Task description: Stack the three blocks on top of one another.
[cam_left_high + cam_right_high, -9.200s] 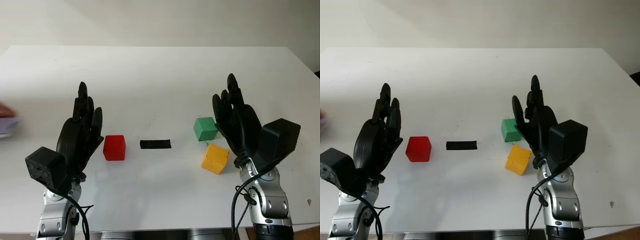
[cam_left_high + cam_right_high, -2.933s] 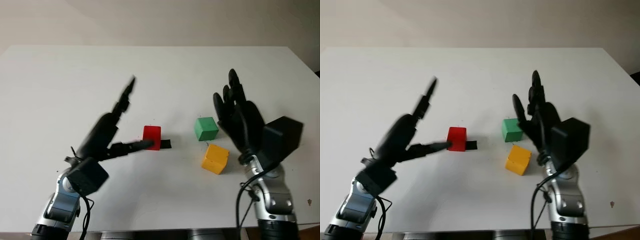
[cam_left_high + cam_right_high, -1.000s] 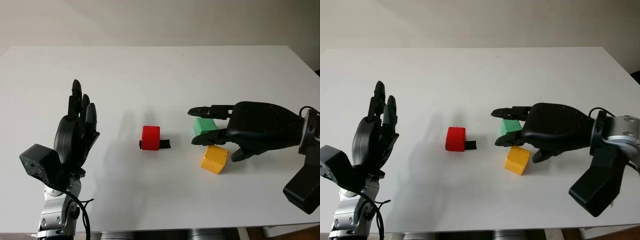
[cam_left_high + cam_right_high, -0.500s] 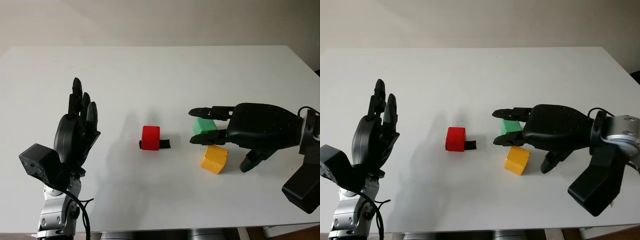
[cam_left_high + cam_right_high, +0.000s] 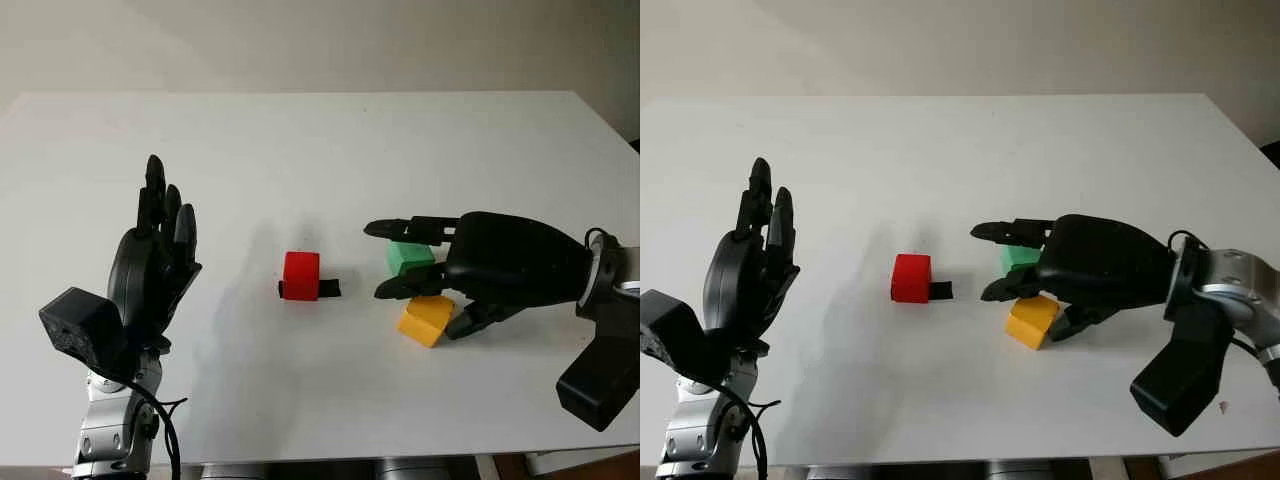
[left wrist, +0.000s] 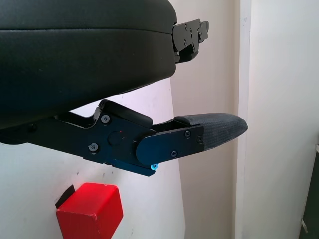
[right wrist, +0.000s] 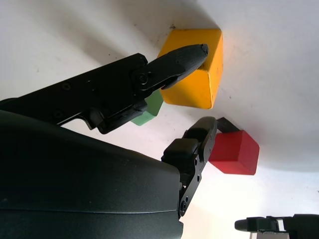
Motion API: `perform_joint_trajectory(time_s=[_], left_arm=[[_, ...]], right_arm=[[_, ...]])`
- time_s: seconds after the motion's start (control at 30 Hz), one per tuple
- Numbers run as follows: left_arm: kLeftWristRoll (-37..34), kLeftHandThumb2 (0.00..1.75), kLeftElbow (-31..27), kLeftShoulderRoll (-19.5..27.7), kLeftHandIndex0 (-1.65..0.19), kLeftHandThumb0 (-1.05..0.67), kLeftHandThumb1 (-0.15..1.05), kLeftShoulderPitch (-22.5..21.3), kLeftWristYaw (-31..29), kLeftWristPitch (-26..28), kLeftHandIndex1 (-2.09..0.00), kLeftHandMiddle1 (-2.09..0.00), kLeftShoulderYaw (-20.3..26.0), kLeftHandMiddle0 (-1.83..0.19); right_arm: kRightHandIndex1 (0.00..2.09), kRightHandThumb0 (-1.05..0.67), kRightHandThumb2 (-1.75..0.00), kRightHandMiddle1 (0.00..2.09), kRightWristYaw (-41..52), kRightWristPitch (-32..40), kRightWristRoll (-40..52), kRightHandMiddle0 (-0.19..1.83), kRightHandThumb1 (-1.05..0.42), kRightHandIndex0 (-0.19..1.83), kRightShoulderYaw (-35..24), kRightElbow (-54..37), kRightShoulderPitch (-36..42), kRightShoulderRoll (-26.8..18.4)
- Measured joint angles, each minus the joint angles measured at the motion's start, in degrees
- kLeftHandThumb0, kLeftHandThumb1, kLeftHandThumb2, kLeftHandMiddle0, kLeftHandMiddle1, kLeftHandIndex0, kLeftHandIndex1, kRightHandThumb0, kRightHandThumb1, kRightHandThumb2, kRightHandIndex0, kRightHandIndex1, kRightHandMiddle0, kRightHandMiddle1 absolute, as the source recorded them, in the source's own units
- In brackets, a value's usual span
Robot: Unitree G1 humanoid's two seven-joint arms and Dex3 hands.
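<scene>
The right robot hand [image 5: 440,265] reaches in low over the white bench [image 5: 330,150], holding nothing, its fingers [image 5: 400,228] extended past the green block [image 5: 410,257] while the thumb [image 5: 405,288] comes round the near side, so that the yellow block sits between them without any contact that can be made out. On the near side of the green block lies the yellow block [image 5: 428,318], turned at an angle to its neighbour and close against it; the right wrist view shows one fingertip [image 7: 187,54] over the yellow block's [image 7: 197,69] top face, though whether it touches cannot be told. Beyond the fingertips, well apart from the pair, the red block [image 5: 301,276] stands squarely on a strip of black tape [image 5: 331,288], which looks to mark the spot where the tower is meant to rise. That would explain the reach: the hand appears to be lining up on one of the two loose blocks in order to carry it across to the red one. The left robot hand [image 5: 155,262] is open and raised upright, parked well clear on the far side of the red block.
</scene>
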Motion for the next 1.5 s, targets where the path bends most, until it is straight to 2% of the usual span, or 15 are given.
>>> perform_joint_trajectory(time_s=[0.43,0.67,0.8,0.83,0.93,1.07,1.27,1.5], left_arm=[[0.79,0.59,-0.05,-0.05,0.19,-0.72,1.05,0.02,0.66,-0.18,0.0,-0.05,0.0,0.19],[0.89,0.57,-0.05,-0.41,0.19,-0.71,1.05,0.15,1.03,-0.44,0.0,-0.06,-0.01,0.17],[1.05,0.56,-0.12,-0.5,0.19,-0.72,1.05,0.21,1.06,-0.43,0.0,-0.06,-0.13,0.17],[1.07,0.56,-0.12,-0.5,0.19,-0.72,1.05,0.21,1.07,-0.43,0.0,-0.06,-0.14,0.17],[1.12,0.56,-0.12,-0.5,0.19,-0.71,1.05,0.22,1.07,-0.44,0.0,-0.06,-0.15,0.16],[1.13,0.56,-0.12,-0.51,0.19,-0.72,1.05,0.22,1.07,-0.45,0.0,-0.06,-0.16,0.16],[1.19,0.56,-0.12,-0.51,0.19,-0.72,1.05,0.22,1.07,-0.56,0.0,-0.05,-0.18,0.17],[1.31,0.56,-0.11,-0.51,0.19,-0.71,1.05,0.21,1.25,-0.62,0.0,-0.05,-0.31,0.17]], right_arm=[[0.05,-0.41,-0.05,0.17,-4.86,-0.98,-6.91,0.79,-0.92,0.16,1.13,1.76,-1.39,-0.06],[0.07,-0.43,-0.05,0.22,-5.12,-0.23,-6.9,0.88,-0.9,0.19,1.18,1.8,-1.47,-0.11],[0.09,-0.38,-0.05,0.28,-4.63,0.37,-5.68,0.97,-0.89,0.25,1.19,1.8,-1.47,-0.12],[0.08,-0.38,-0.05,0.33,-4.6,0.41,-5.33,0.96,-0.89,0.27,1.19,1.8,-1.47,-0.12],[0.07,-0.37,-0.05,0.88,-4.53,0.39,-4.81,0.72,-0.88,0.33,1.19,1.8,-1.8,-0.12],[0.07,-0.36,-0.05,1.03,-4.79,0.41,-4.05,0.68,-0.86,0.38,1.19,1.8,-3.04,-0.11],[0.09,-0.4,-0.05,0.99,-1.27,3.24,2.19,0.69,-0.83,0.44,1.2,0.57,-4.09,0.07],[0.06,-0.42,-0.06,0.97,6.85,9.28,18.34,0.69,-0.87,0.43,1.57,-3.18,-7.32,3.81]])
